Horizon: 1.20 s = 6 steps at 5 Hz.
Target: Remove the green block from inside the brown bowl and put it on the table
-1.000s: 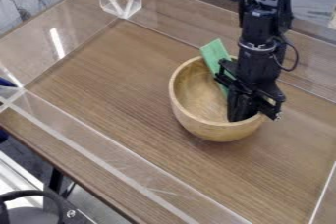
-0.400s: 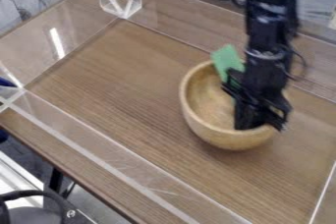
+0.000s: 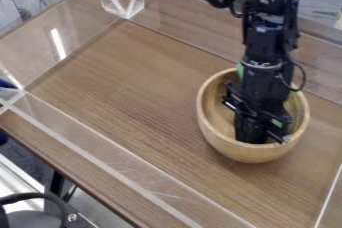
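**Reaching Into the Bowl for the Green Block**

Working inside the brown bowl point(image 3: 253, 132), my gripper point(image 3: 259, 130) is squeezed tight. Only a small bit of the green block point(image 3: 243, 70) peeks out behind the arm. I'm not holding it. Next I must grip it and lift it onto the counter point(image 3: 120, 92).
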Motion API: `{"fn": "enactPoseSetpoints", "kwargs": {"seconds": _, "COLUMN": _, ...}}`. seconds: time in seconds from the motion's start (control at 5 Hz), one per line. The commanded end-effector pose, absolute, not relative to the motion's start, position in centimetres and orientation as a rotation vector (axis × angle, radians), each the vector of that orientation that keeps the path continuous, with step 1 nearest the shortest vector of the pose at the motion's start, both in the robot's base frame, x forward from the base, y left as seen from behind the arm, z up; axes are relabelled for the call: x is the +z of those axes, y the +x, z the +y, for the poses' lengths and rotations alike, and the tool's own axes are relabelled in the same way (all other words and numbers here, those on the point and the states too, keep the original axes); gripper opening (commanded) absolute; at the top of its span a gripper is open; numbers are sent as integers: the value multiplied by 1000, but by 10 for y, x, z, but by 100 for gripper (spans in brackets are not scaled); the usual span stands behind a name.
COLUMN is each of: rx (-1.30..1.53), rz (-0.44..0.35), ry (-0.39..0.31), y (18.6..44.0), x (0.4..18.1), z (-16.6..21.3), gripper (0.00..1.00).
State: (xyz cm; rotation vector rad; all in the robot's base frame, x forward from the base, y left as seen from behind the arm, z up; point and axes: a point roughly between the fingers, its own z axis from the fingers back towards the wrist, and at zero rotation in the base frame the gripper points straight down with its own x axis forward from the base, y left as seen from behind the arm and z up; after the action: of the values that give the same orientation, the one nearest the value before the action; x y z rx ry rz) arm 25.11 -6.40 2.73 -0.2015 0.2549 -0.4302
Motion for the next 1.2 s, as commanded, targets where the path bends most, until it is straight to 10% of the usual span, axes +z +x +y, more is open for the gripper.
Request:
{"fn": "enactPoseSetpoints", "kwargs": {"seconds": 0.0, "rx": -398, "rz": 191, "ry": -183, "y": 262, "x": 47, "z": -50, "gripper": 0}}
{"fn": "enactPoseSetpoints", "kwargs": {"seconds": 1.0, "rx": -169, "rz": 52, "ry": -136, "y": 300, "x": 103, "z": 26, "gripper": 0}}
